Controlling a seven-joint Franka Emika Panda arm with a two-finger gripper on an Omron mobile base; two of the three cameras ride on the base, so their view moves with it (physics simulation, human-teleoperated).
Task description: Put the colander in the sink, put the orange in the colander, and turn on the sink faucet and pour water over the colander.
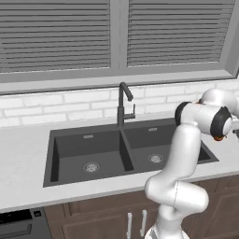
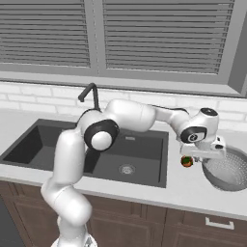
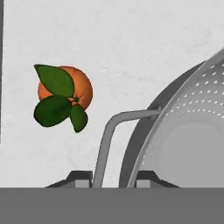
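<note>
The silver perforated colander (image 2: pixel 227 170) stands on the counter right of the dark double sink (image 2: pixel 144 140). My gripper (image 2: pixel 206 160) hangs over the colander's left rim. In the hand view the gripper (image 3: pixel 113 180) has a fingertip on each side of the colander (image 3: pixel 192 127) wall and its wire side handle, shut on them. The orange (image 3: pixel 65 92), with green leaves, lies on the counter just left of the colander, apart from it. That orange (image 2: pixel 186 161) sits between sink and colander. The dark gooseneck faucet (image 1: pixel 122 105) rises behind the sink's divider, with no water running.
The sink (image 1: pixel 51 158) has two bare basins with round drains. A white tiled wall and a window with blinds stand behind the light counter (image 1: pixel 23 158). Brown cabinet doors (image 2: pixel 193 226) run below. My arm's elbow reaches across the right basin.
</note>
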